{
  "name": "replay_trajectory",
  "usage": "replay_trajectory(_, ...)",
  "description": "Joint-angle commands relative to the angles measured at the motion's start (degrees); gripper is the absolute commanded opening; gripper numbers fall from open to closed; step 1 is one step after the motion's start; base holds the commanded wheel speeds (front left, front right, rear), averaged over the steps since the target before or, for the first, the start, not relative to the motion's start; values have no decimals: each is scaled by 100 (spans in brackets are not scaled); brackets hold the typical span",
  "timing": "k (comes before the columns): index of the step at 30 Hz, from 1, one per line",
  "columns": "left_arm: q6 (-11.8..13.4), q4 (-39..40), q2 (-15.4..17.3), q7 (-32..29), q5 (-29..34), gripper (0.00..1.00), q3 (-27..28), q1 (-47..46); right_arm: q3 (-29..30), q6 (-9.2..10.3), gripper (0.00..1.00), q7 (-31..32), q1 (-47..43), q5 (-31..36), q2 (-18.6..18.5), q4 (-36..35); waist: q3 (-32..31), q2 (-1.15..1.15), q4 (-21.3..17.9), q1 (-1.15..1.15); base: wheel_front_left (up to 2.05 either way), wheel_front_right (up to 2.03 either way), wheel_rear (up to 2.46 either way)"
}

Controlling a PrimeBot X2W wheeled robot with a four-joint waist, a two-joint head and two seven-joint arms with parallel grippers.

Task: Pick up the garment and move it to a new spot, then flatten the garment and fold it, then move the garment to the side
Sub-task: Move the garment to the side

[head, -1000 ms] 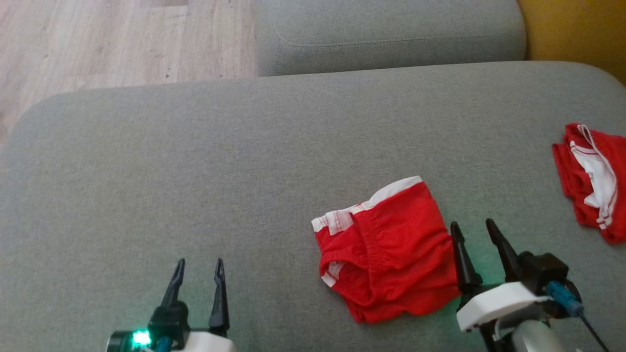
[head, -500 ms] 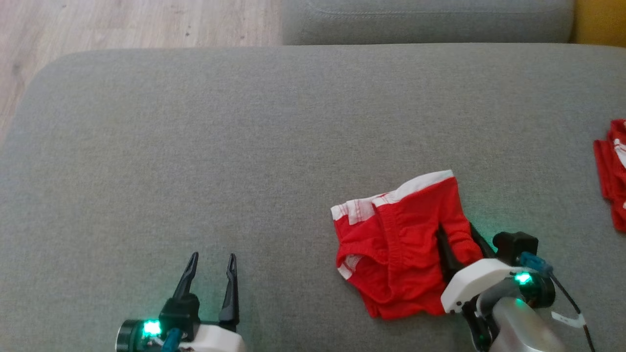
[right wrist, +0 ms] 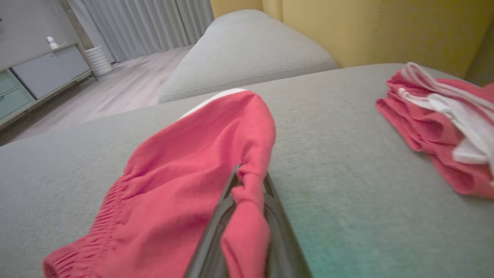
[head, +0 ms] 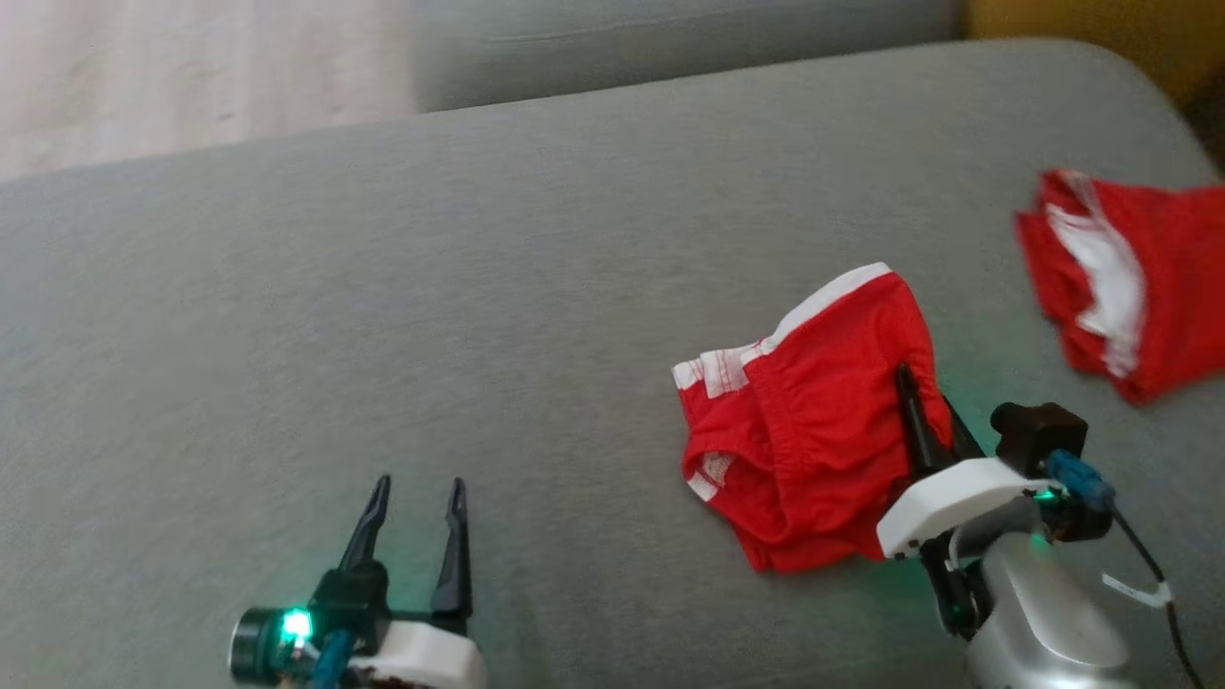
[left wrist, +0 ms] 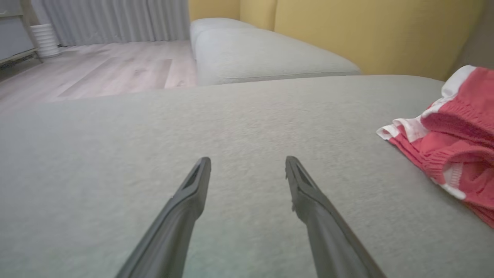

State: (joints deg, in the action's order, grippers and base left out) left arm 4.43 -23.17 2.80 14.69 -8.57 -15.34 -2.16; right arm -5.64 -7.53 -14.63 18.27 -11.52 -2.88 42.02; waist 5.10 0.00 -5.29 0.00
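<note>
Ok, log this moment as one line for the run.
phase: pick up | right gripper: shut on red briefs, right edge | left gripper: open, over grey sofa cushion | second red garment: far right

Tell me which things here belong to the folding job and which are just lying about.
In the job: red garment, pinched at its edge by the shut right gripper; left gripper, open over the grey seat cushion.

Lying about: second red garment, apart on the right; far cushion behind; wooden floor.
</note>
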Motion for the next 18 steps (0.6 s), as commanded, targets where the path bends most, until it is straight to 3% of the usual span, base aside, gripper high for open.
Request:
replay_trajectory(1, -49, 220, 8, 30, -31, 100, 35, -412, -217, 4, 0, -36, 158, -33, -9, -212, 115, 0, -932, 0, 0, 0, 0)
replay_trajectory(5, -107, 230, 8, 30, -44, 100, -199, -732, -502, 4, 0, -36, 249, -257, -2, -277, 334, 0, -1694, 0, 0, 0, 0)
replay_trajectory(9, -212, 177, 8, 30, 59, 100, -505, -1015, -673, 4, 0, -36, 300, -459, -1, -372, 539, 0, -2161, 0, 0, 0, 0)
replay_trajectory(18, -319, 51, 8, 30, 152, 100, -887, -1231, -685, 4, 0, -37, 465, -454, 0, -566, 831, 0, -2318, 0, 0, 0, 0)
